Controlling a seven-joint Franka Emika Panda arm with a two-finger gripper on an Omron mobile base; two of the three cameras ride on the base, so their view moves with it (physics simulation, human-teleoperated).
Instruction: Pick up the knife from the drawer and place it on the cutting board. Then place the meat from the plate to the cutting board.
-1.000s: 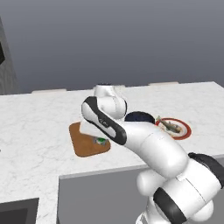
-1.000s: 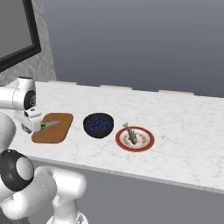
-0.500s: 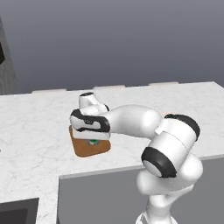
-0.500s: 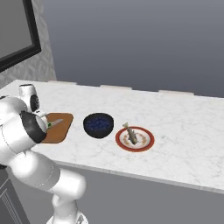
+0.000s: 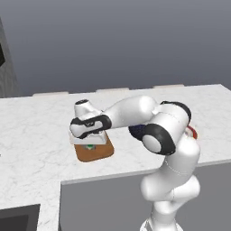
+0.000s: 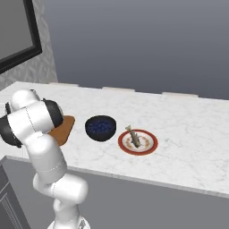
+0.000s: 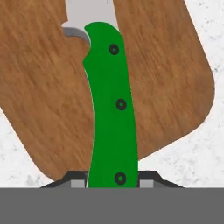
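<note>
The knife (image 7: pixel 111 113), green-handled with a pale blade, points away from me over the brown wooden cutting board (image 7: pixel 170 87). My gripper (image 7: pixel 113 181) is shut on the butt of its handle, one dark fingertip on each side. In the left base view the gripper (image 5: pixel 90 145) hangs low over the cutting board (image 5: pixel 100 152), and a bit of green knife (image 5: pixel 90 147) shows under it. Over to the right, the meat (image 6: pixel 133 136) lies on the red-rimmed plate (image 6: pixel 151 145). The arm partly covers the cutting board (image 6: pixel 65 126) in the right base view. The drawer is out of view.
A dark blue bowl (image 6: pixel 100 127) stands between the board and the plate. The white marble counter (image 6: pixel 192 134) stretches wide to the right and back. Its front edge (image 5: pixel 113 176) runs close below the board. A dark panel (image 6: pixel 18 36) hangs at the upper left.
The hand has moved left and down over the cutting board with the knife still in it, while the elbow swung up. Board, bowl and plate have stayed put.
</note>
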